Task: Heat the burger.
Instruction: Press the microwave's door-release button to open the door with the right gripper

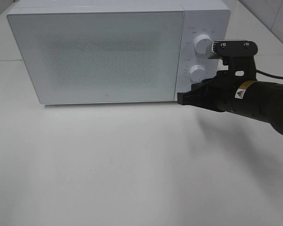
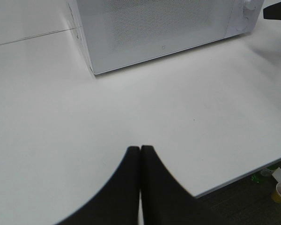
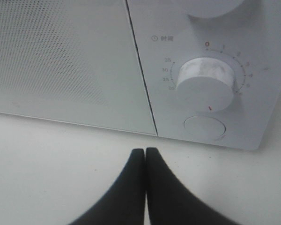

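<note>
Microwave (image 1: 94, 52) closed; right end effector (image 3: 145, 151) pinched, facing dial (image 3: 205, 83).

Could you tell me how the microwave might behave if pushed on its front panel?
The microwave looks broad and boxy, so it probably will not tip. On the smooth white table it might slide back slightly under a firm push.

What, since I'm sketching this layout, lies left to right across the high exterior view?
The white microwave's speckled glass door → white control panel with two round dials → black bolted bracket on the black right arm.
</note>
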